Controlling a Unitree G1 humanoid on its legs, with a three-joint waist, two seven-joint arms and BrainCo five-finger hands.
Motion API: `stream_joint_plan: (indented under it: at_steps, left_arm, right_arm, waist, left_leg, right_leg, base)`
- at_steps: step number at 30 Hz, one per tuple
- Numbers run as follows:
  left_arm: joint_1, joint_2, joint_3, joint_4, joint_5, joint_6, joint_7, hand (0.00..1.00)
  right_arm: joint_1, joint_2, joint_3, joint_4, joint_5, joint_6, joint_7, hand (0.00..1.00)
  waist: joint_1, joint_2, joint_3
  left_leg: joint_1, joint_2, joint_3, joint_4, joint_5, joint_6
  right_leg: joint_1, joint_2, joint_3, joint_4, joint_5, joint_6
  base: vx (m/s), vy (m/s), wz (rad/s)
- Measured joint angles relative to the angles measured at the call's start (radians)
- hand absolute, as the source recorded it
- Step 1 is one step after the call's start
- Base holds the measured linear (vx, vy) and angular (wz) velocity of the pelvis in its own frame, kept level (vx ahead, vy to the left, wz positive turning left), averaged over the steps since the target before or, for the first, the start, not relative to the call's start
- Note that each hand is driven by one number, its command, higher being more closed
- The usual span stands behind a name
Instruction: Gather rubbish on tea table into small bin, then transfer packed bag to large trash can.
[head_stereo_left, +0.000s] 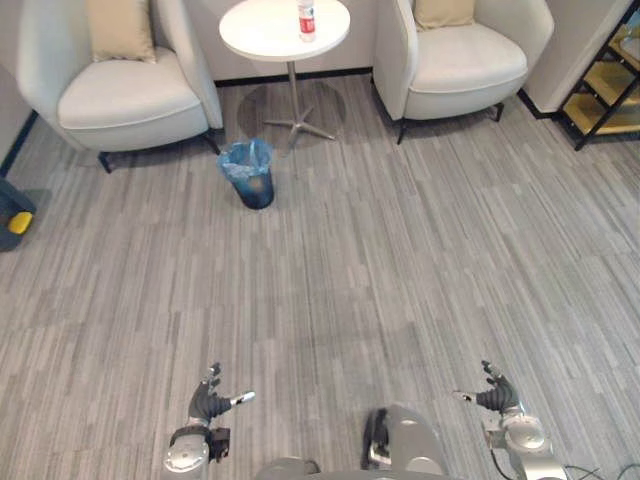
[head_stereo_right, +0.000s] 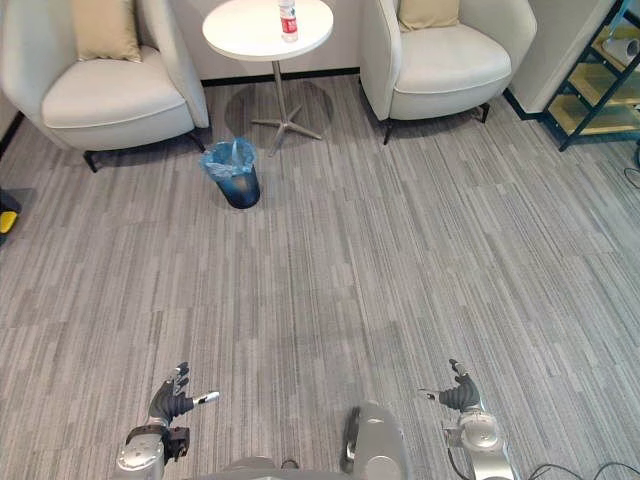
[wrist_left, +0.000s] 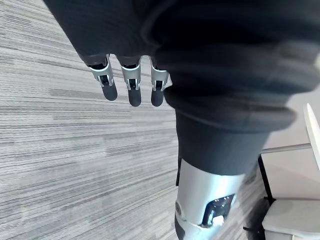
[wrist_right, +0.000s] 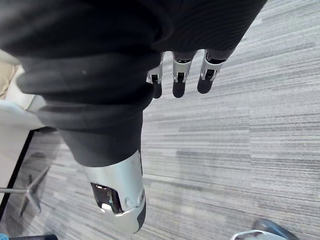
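Observation:
A round white tea table (head_stereo_left: 262, 35) stands far ahead between two armchairs, with a small plastic bottle (head_stereo_left: 307, 20) with a red label upright on it. On the carpet in front of the table sits a small dark bin (head_stereo_left: 250, 174) lined with a blue bag. My left hand (head_stereo_left: 208, 402) hangs low at the near left, fingers straight and thumb out, holding nothing. My right hand (head_stereo_left: 495, 394) hangs at the near right, open too. In the wrist views the left fingers (wrist_left: 131, 85) and right fingers (wrist_right: 179, 76) point down over bare carpet.
Two pale armchairs flank the table, the left one (head_stereo_left: 120, 85) and the right one (head_stereo_left: 462, 55), each with a beige cushion. A wooden shelf unit (head_stereo_left: 610, 85) stands at the far right. A dark object with a yellow part (head_stereo_left: 14, 215) lies at the left edge.

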Motion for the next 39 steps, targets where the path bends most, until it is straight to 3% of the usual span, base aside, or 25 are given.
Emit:
stream_joint_plan:
  at_steps: [1,2,4,5,6,7,9,13,16,18,19,20,21,23,24,25,27,28,30,32,34,36,37,38,39]
  left_arm:
    - [-0.009,-0.006,-0.002,0.001,0.0,0.0,0.002,0.0]
    - [-0.021,-0.015,-0.003,0.005,0.0,0.0,0.003,0.0]
    - [-0.032,-0.017,-0.017,0.008,0.001,-0.001,-0.002,0.0]
    - [-0.031,-0.03,-0.017,0.016,0.0,0.0,-0.002,0.0]
    - [-0.03,-0.035,-0.018,0.016,0.0,-0.001,-0.003,0.0]
    - [-0.029,-0.04,-0.018,0.016,0.0,0.0,-0.005,0.0]
    - [-0.026,-0.04,-0.021,0.013,-0.001,0.001,-0.005,0.0]
    - [0.011,-0.041,-0.021,-0.033,-0.011,0.0,-0.004,0.0]
    - [0.04,-0.055,-0.013,-0.036,-0.017,0.002,-0.002,0.0]
    - [0.061,-0.062,-0.011,-0.035,-0.017,0.002,0.001,0.0]
    - [0.067,-0.059,-0.002,-0.03,-0.017,0.005,0.002,0.0]
    - [0.066,-0.067,0.005,-0.03,-0.016,0.005,0.003,0.0]
    - [0.062,-0.068,0.005,-0.024,-0.017,0.006,0.0,0.0]
    - [0.046,-0.049,0.003,-0.003,-0.02,0.01,0.001,0.0]
    - [0.04,-0.043,-0.001,0.001,-0.024,0.015,0.002,0.0]
    - [0.042,-0.04,-0.003,0.001,-0.032,0.016,0.008,0.0]
    - [0.045,-0.035,-0.004,0.0,-0.035,0.014,0.02,0.0]
    - [0.034,-0.035,-0.008,-0.001,-0.037,0.01,0.021,0.0]
    - [0.016,-0.035,-0.014,0.002,-0.038,0.01,0.021,0.0]
    - [-0.007,-0.036,-0.014,0.012,-0.038,0.007,0.021,0.0]
    - [-0.007,-0.037,-0.014,0.026,-0.038,0.007,0.023,0.0]
    - [-0.001,-0.052,-0.017,0.05,-0.037,0.007,0.023,0.0]
    - [0.0,-0.061,-0.014,0.05,-0.036,0.007,0.022,0.0]
    - [0.011,-0.083,-0.013,0.05,-0.036,0.008,0.022,0.0]
    - [0.019,-0.091,-0.018,0.049,-0.036,0.009,0.018,0.0]
  right_arm:
    - [0.007,-0.009,-0.001,-0.001,0.003,0.002,-0.001,0.0]
    - [-0.001,-0.014,-0.003,-0.001,0.003,0.003,-0.002,0.0]
    - [-0.012,-0.005,-0.003,-0.004,0.004,0.003,-0.002,0.0]
    - [-0.005,0.0,0.004,-0.003,0.01,0.001,-0.003,0.0]
    - [-0.004,0.001,0.013,-0.003,0.012,0.0,-0.005,0.0]
    - [-0.007,0.005,0.041,-0.003,0.022,0.0,-0.009,0.0]
    - [-0.008,0.025,0.064,-0.005,0.049,-0.005,-0.019,0.0]
    - [-0.008,0.034,0.067,-0.004,0.081,-0.007,-0.021,0.0]
    - [-0.023,0.025,0.054,0.0,0.082,-0.008,-0.025,0.0]
    - [-0.018,0.025,0.058,0.003,0.081,-0.007,-0.026,0.0]
    - [-0.017,0.042,0.062,0.006,0.08,-0.006,-0.028,0.0]
    - [-0.01,0.051,0.063,0.011,0.079,-0.006,-0.028,0.0]
    - [-0.008,0.06,0.061,0.03,0.077,-0.006,-0.028,0.0]
    - [-0.004,0.078,0.06,0.049,0.068,-0.002,-0.028,0.0]
    - [0.003,0.078,0.061,0.05,0.066,-0.001,-0.028,0.0]
    - [0.015,0.078,0.068,0.049,0.054,0.001,-0.028,0.0]
    - [0.014,0.079,0.083,0.044,0.042,-0.006,-0.027,0.0]
    - [0.021,0.077,0.084,0.036,0.04,-0.008,-0.023,0.0]
    - [0.016,0.074,0.084,0.036,0.04,-0.008,-0.021,0.0]
    - [0.035,0.073,0.074,0.037,0.04,-0.005,-0.021,0.0]
    - [0.05,0.074,0.074,0.037,0.04,0.001,-0.022,0.0]
    - [0.047,0.073,0.077,0.025,0.04,0.003,-0.021,0.0]
    - [0.048,0.078,0.078,-0.009,0.041,0.002,-0.021,0.0]
    - [0.055,0.085,0.082,-0.066,0.042,0.0,-0.02,0.0]
    - [0.057,0.095,0.081,-0.091,0.046,-0.002,-0.023,0.0]
  waist:
    - [-0.008,0.0,0.002]
    - [-0.009,0.013,0.007]
    - [-0.017,0.011,0.009]
    - [-0.017,0.016,0.017]
    - [-0.015,0.02,0.021]
    - [0.001,0.023,0.025]
    - [0.03,0.002,0.041]
    - [0.087,-0.036,0.054]
    - [0.127,-0.036,0.054]
    - [0.131,-0.014,0.04]
    - [0.149,-0.036,0.024]
    - [0.148,-0.07,0.002]
    - [0.141,-0.095,-0.004]
    - [0.114,-0.127,-0.004]
    - [0.107,-0.127,-0.004]
    - [0.096,-0.119,-0.001]
    - [0.091,-0.093,-0.002]
    - [0.067,-0.072,-0.008]
    - [0.056,-0.056,0.003]
    - [0.037,-0.068,0.006]
    - [0.038,-0.082,0.001]
    - [0.043,-0.053,-0.009]
    - [0.044,-0.041,-0.005]
    - [0.05,-0.028,-0.001]
    - [0.067,-0.026,0.0]
  left_leg:
    - [0.027,0.02,-0.02,0.007,-0.006,-0.039]
    - [0.021,0.039,-0.03,0.027,-0.001,-0.051]
    - [-0.025,0.054,-0.053,0.201,0.06,-0.131]
    - [-0.116,0.092,-0.055,0.497,0.174,-0.164]
    - [-0.169,0.117,-0.052,0.64,0.196,-0.173]
    - [-0.278,0.163,-0.031,0.888,0.175,-0.14]
    - [-0.411,0.185,0.005,1.064,0.136,-0.077]
    - [-0.629,0.123,0.112,0.783,0.112,-0.041]
    - [-0.654,-0.006,0.115,0.176,0.212,-0.097]
    - [-0.657,-0.023,0.104,0.074,0.285,-0.021]
    - [-0.669,-0.04,0.099,0.143,0.363,0.03]
    - [-0.694,-0.054,0.108,0.231,0.357,0.047]
    - [-0.683,-0.064,0.112,0.286,0.282,0.069]
    - [-0.613,-0.116,0.084,0.315,0.205,0.084]
    - [-0.58,-0.126,0.079,0.318,0.182,0.09]
    - [-0.488,-0.136,0.068,0.303,0.139,0.101]
    - [-0.345,-0.138,0.041,0.235,0.098,0.102]
    - [-0.249,-0.133,-0.009,0.172,0.075,0.095]
    - [-0.195,-0.12,-0.048,0.151,0.064,0.091]
    - [-0.123,-0.116,-0.096,0.128,0.031,0.042]
    - [-0.081,-0.108,-0.124,0.137,-0.005,-0.004]
    - [-0.114,-0.048,-0.149,0.307,-0.013,-0.042]
    - [-0.167,-0.025,-0.14,0.442,0.014,-0.082]
    - [-0.272,0.038,-0.108,0.716,0.131,-0.099]
    - [-0.319,0.087,-0.065,0.843,0.122,-0.091]
  right_leg:
    - [0.005,0.005,0.008,-0.007,0.169,-0.039]
    - [-0.006,0.017,0.0,0.044,0.115,-0.078]
    - [-0.01,0.002,-0.013,0.2,-0.014,-0.1]
    - [0.071,0.012,-0.027,0.214,-0.091,-0.112]
    - [0.115,0.024,-0.031,0.201,-0.109,-0.112]
    - [0.206,0.054,-0.036,0.153,-0.129,-0.118]
    - [0.359,0.08,-0.033,0.047,-0.144,-0.122]
    - [0.604,0.092,-0.025,-0.175,-0.146,-0.108]
    - [0.725,0.078,0.013,-0.265,-0.181,-0.049]
    - [0.793,0.092,0.044,-0.275,-0.226,0.001]
    - [0.806,0.069,0.063,-0.242,-0.262,0.025]
    - [0.755,0.021,0.084,-0.102,-0.293,0.062]
    - [0.653,-0.025,0.123,0.165,-0.276,0.088]
    - [0.503,-0.078,0.178,0.579,-0.153,0.211]
    - [0.466,-0.089,0.175,0.677,-0.16,0.199]
    - [0.412,-0.107,0.162,0.771,-0.189,0.142]
    - [0.336,-0.104,0.108,0.741,-0.231,0.067]
    - [0.237,-0.076,0.069,0.586,-0.253,0.035]
    - [0.2,-0.039,0.078,0.365,-0.241,0.038]
    - [0.153,-0.013,0.164,-0.056,-0.044,0.053]
    - [0.153,-0.009,0.212,-0.088,0.117,0.056]
    - [0.16,0.025,0.192,0.014,0.11,-0.013]
    - [0.184,0.038,0.166,0.035,0.071,-0.03]
    - [0.255,0.066,0.145,0.027,0.032,-0.06]
    - [0.313,0.088,0.141,0.001,0.021,-0.074]
  base:
    - [0.62,-0.256,0.19]
    - [0.6,-0.276,0.21]
    - [0.55,-0.265,0.23]
    - [0.55,-0.245,0.19]
    - [0.67,-0.311,0.09]
    - [0.62,-0.263,-0.04]
    - [0.68,-0.234,0.01]
    - [0.57,-0.1,-0.01]
    - [0.62,0.071,-0.32]
    - [0.67,0.186,-0.43]
    - [0.71,0.217,-0.43]
    - [0.87,0.264,-0.23]
    - [0.72,0.197,0.01]
    - [0.65,0.149,0.45]
    - [0.72,0.127,0.53]
    - [0.71,0.111,0.28]
    - [0.75,0.093,0.35]
    - [0.77,-0.002,0.71]
    - [0.71,-0.074,0.87]
    - [0.54,-0.122,1.12]
    - [0.67,-0.253,0.94]
    - [0.8,-0.341,0.6]
    - [0.61,-0.269,0.35]
    - [0.69,-0.304,0.27]
    - [0.56,-0.233,0.11]
